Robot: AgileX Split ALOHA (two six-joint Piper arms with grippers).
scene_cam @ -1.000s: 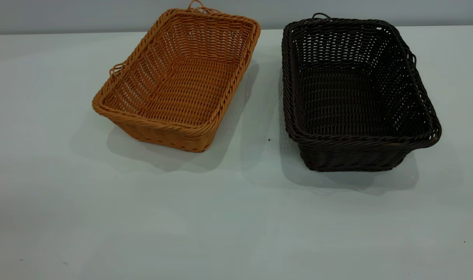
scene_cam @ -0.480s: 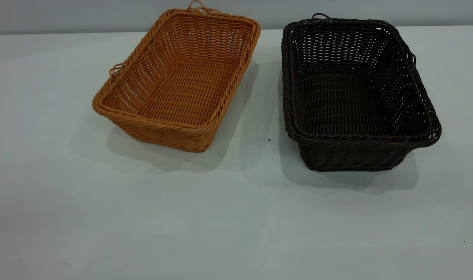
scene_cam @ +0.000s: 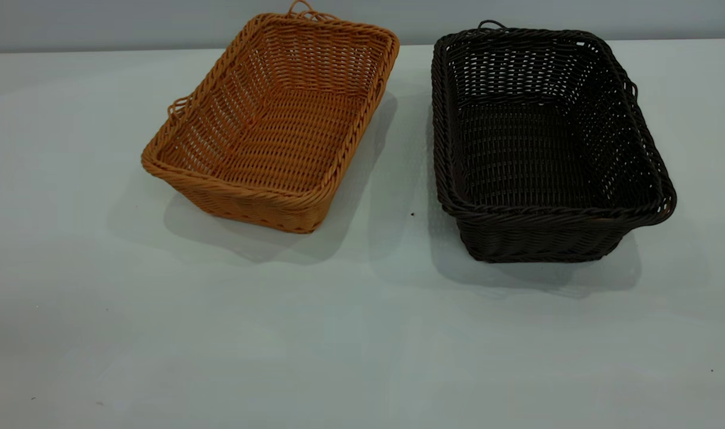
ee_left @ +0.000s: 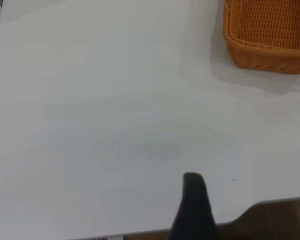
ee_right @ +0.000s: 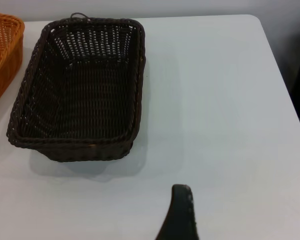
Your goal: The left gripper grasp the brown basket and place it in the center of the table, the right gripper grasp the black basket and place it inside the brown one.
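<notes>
The brown basket (scene_cam: 273,125) and the black basket (scene_cam: 544,143) sit side by side, apart, at the far part of the bench (scene_cam: 338,333). Neither carries readable writing. Both arms hover near the bench edge; whether their jaws are open cannot be told.

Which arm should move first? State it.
Left, probably. The brown basket stands empty on the left half of the table, apart from the black basket, and must be centred first; the left tool is nearer to it.
</notes>
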